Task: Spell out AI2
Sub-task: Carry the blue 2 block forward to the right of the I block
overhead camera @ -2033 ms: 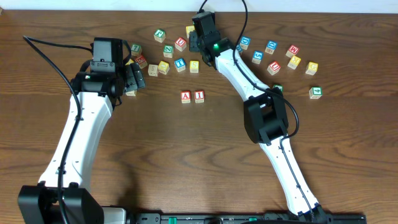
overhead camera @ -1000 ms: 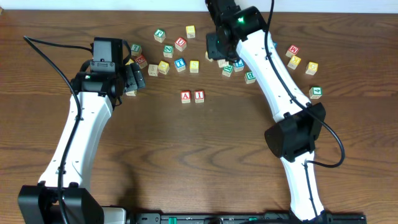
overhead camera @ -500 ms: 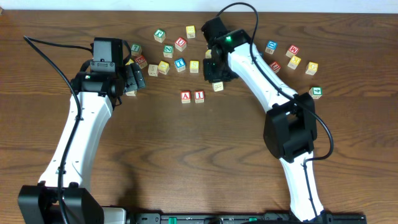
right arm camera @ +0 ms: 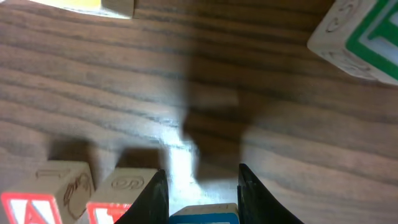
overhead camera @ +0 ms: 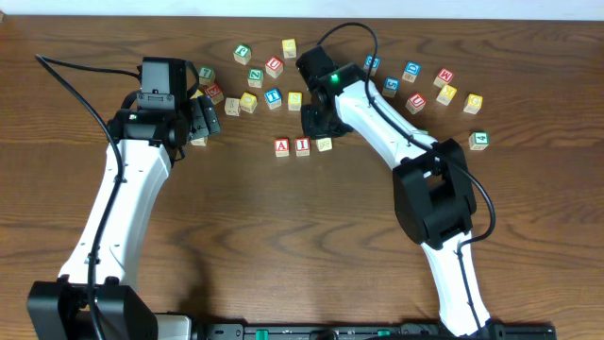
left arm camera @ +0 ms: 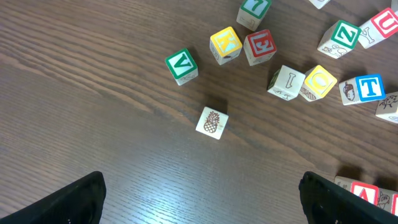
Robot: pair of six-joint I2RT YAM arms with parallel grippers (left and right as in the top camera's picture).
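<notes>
Looking from overhead, the right gripper [overhead camera: 318,128] sits near the table's middle, toward the far edge. It is over a third block [overhead camera: 325,144] that lies just beside the I block [overhead camera: 302,145], which follows the A block [overhead camera: 281,146]. The third block's face is too small to read, so I cannot confirm it is the 2. Scattered blocks [overhead camera: 272,95] line the far edge. The left gripper [overhead camera: 204,119] hangs among those nearer the left edge.

From the left wrist, its jaws are spread wide with nothing between them. A pineapple block [left arm camera: 212,122] lies alone on the wood.

From the right wrist, both fingers [right arm camera: 157,194] press the sides of the third block, so the jaws look to be pinching it. The I block is just beside one finger.

That closeness is the likely trouble. As the jaws part, the near finger could shove the I block and skew the row. A tilted lift could also drag the third block out of line, or leave it turned to the wrong face.
</notes>
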